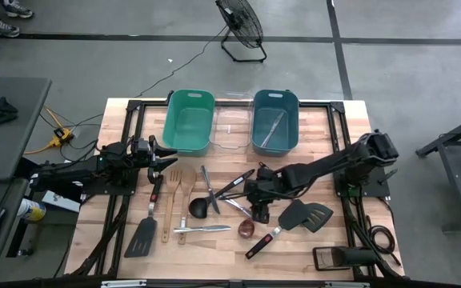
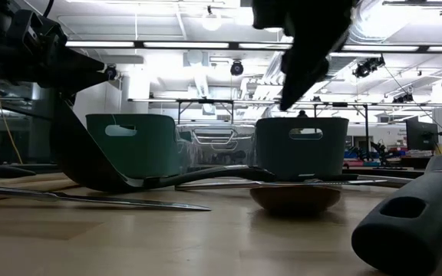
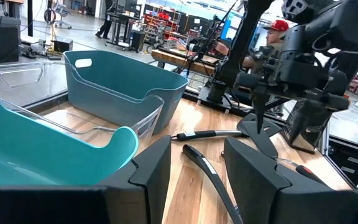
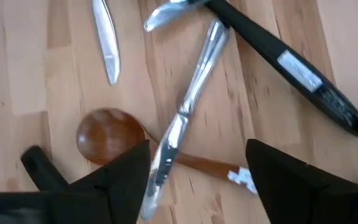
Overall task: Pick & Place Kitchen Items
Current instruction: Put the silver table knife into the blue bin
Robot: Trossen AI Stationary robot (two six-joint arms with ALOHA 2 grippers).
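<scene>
My right gripper (image 4: 197, 180) hangs with jaws wide and empty over the silver utensil (image 4: 185, 115), which lies across the wooden spoon (image 4: 114, 134) on the table (image 1: 214, 256). Closing may catch both together.

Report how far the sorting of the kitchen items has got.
Done: one silver utensil lies in the blue bin. In hand: the right gripper hangs open over a silver knife and a wooden spoon. The left gripper, open and empty, waits near the green bin. Left: spatulas, ladle and cutlery lie on the table.
</scene>
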